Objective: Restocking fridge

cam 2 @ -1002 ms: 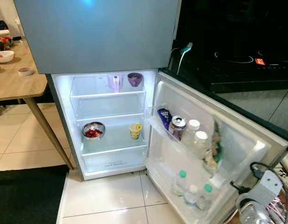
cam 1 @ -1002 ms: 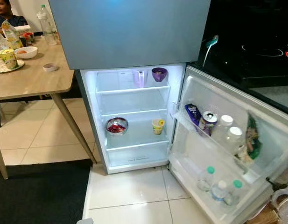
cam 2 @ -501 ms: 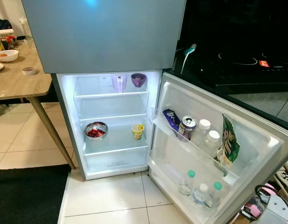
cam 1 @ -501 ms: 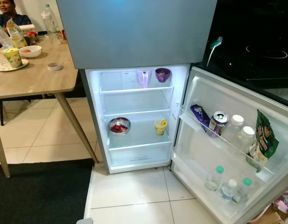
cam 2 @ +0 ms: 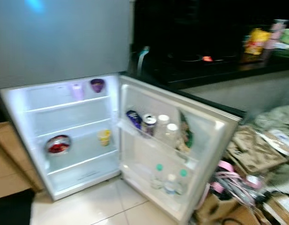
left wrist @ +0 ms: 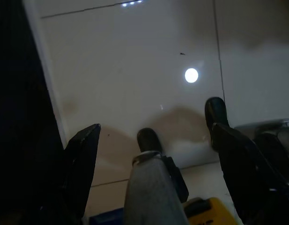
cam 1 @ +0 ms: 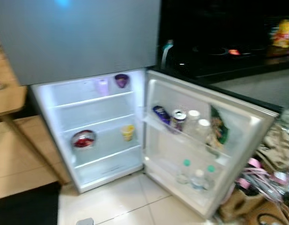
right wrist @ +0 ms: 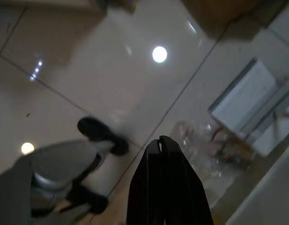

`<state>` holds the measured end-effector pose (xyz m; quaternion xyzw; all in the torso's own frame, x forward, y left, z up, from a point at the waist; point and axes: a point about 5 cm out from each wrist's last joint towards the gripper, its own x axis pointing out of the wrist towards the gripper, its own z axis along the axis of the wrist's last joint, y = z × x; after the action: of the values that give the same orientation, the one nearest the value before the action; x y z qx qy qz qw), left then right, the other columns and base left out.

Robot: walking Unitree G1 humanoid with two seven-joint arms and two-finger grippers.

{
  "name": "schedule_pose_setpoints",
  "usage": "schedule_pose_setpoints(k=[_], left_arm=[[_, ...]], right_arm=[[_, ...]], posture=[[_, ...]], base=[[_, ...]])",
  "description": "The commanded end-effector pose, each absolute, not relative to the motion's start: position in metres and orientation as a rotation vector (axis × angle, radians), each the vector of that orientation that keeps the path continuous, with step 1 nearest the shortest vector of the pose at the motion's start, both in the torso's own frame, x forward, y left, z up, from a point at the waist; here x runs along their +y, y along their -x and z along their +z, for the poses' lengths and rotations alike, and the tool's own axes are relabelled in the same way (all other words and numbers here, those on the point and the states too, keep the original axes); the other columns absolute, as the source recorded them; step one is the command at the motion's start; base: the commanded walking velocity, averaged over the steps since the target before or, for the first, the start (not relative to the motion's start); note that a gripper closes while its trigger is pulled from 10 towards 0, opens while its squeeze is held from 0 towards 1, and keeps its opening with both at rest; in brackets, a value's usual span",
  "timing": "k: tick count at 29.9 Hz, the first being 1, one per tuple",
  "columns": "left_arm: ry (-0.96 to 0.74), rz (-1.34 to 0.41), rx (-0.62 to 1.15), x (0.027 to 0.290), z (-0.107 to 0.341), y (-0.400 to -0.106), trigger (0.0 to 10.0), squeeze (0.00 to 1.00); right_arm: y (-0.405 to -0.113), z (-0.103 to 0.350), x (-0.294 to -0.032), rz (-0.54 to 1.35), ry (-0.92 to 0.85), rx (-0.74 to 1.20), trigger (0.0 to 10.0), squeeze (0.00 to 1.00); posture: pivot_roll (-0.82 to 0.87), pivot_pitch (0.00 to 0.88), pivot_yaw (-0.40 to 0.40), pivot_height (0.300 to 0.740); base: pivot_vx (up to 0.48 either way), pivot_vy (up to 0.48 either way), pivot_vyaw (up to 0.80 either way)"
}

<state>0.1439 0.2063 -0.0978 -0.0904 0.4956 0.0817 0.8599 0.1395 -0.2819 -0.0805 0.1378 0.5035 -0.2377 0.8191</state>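
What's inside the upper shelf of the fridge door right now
The upper door shelf holds a dark blue packet, a can, two white-capped bottles and a green snack bag. The shelf rail hides their lower parts.

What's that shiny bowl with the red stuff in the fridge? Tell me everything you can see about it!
The bowl is round and looks like shiny metal, with something red inside; the picture is too blurry to tell what. It sits upright on a clear shelf in the lit, open fridge, toward the robot's left. A small yellow cup stands on the same shelf to its right, apart from it. Nothing touches the bowl but the shelf.
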Motion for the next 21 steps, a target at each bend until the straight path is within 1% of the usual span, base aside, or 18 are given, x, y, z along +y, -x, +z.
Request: schedule_pose_setpoints(k=[1,6,21], left_arm=[[0.182,0.165,1.062,0.2032,-0.1002,-0.139,10.0,0.0],[0.171,0.16,1.062,0.204,-0.0999,-0.1395,10.0,0.0],[0.17,0.161,1.059,0.2038,-0.0997,-0.1401,10.0,0.0]], right_arm=[[-0.1408,-0.081,-0.2793,-0.488,-0.283,1.079,10.0,0.0],[-0.134,-0.0843,-0.2768,-0.488,-0.28,1.104,10.0,0.0],[-0.1332,-0.0848,-0.276,-0.46,-0.262,1.102,10.0,0.0]], posture=[[-0.09,0.0,-0.011,0.74],[-0.09,0.0,-0.001,0.74],[-0.09,0.0,-0.006,0.74]], base=[[0.0,0.0,-0.74],[0.0,0.0,-0.74],[0.0,0.0,-0.74]])
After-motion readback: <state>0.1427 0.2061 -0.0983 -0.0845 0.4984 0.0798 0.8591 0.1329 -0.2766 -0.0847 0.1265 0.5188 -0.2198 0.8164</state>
